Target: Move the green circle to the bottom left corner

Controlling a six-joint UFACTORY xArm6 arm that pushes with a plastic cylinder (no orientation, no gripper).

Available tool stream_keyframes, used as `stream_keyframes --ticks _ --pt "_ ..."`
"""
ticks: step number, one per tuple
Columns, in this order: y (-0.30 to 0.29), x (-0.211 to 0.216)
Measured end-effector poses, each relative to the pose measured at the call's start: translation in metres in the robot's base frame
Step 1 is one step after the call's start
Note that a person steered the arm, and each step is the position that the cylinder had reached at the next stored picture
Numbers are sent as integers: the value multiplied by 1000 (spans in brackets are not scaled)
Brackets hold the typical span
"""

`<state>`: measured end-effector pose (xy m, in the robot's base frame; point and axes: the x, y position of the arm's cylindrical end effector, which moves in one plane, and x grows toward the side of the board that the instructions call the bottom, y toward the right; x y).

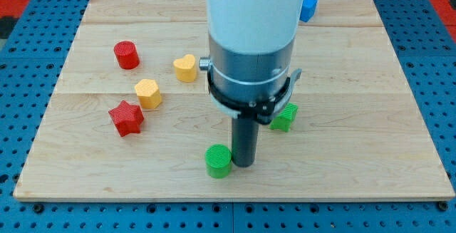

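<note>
Tip (pixel 244 164) of my rod touches the green circle's (pixel 219 161) right side, near the desk's (pixel 356 176) near edge; no pincer shows.

my tip (pixel 244 164) touching green circle (pixel 219 160) on its right

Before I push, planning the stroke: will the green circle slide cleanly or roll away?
The green circle stands flat on the wooden board, so it probably slides. It looks squat, so tipping seems unlikely. My tip sits at its right; an off-centre push may deflect it.
</note>
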<state>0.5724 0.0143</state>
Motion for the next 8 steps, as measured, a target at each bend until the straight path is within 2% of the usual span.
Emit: stream_keyframes --ticks 1,3,4,5,6,7,8 --pt "-7 17" --pt "-101 15" --pt "-54 17" --pt "-39 -11" --pt "-63 -48" --pt "-89 -21" --pt "-88 -8"
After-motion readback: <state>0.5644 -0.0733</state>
